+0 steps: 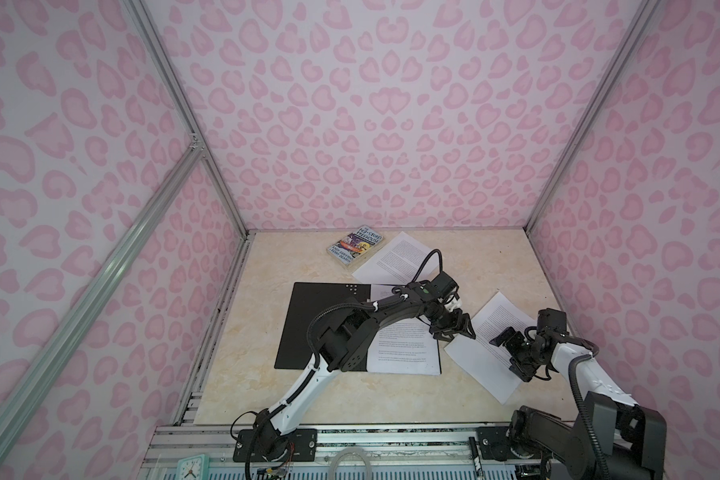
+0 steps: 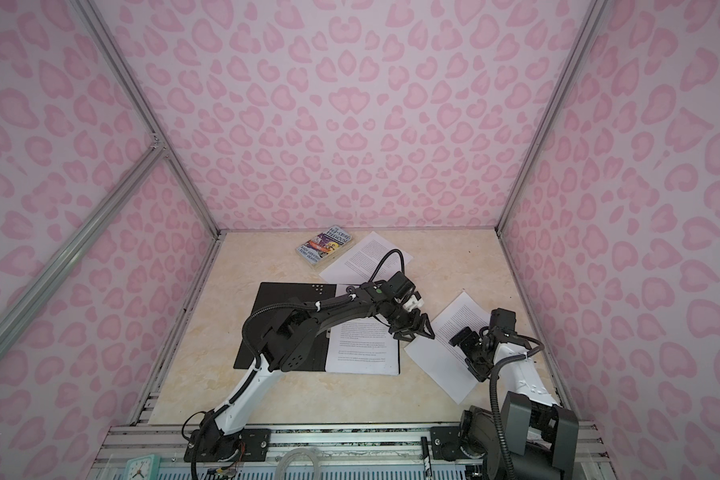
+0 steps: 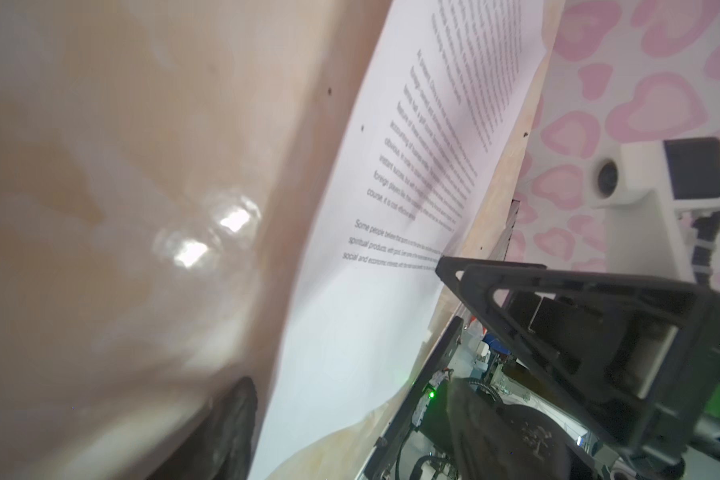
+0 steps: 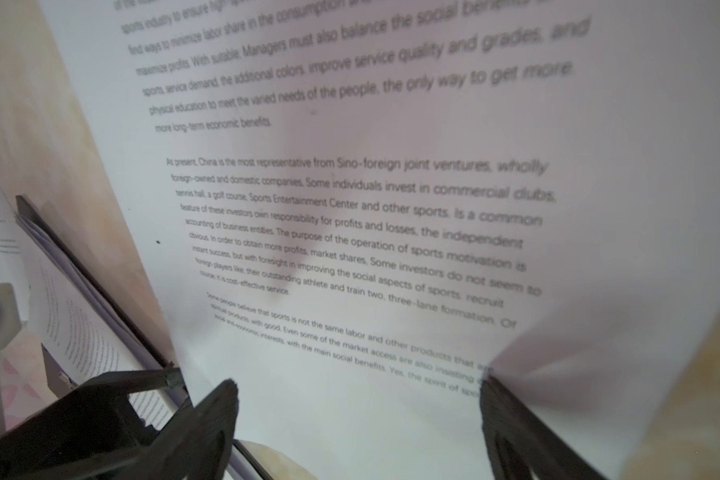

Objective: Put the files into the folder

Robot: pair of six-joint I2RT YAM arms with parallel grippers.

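Observation:
The folder (image 1: 316, 324) (image 2: 279, 324) lies open and black side up, with several printed files (image 1: 404, 349) (image 2: 362, 349) on its right half. One loose file (image 1: 487, 349) (image 2: 445, 361) (image 3: 391, 208) (image 4: 371, 228) lies to its right, and a second one (image 1: 395, 257) lies at the back. My left gripper (image 1: 454, 328) (image 2: 412, 328) (image 3: 356, 426) is open at that loose file's far-left edge, which runs between its jaws. Over the same sheet my right gripper (image 1: 510, 353) (image 2: 468, 353) (image 4: 362, 419) stands wide open; the paper bulges up beside one finger (image 4: 512, 424).
A colourful paperback book (image 1: 356, 247) (image 2: 325, 247) lies at the back, next to the far sheet. Pink patterned walls close in the tabletop on three sides. At the front rail are a small clock (image 1: 192, 467) and a marker (image 1: 474, 455).

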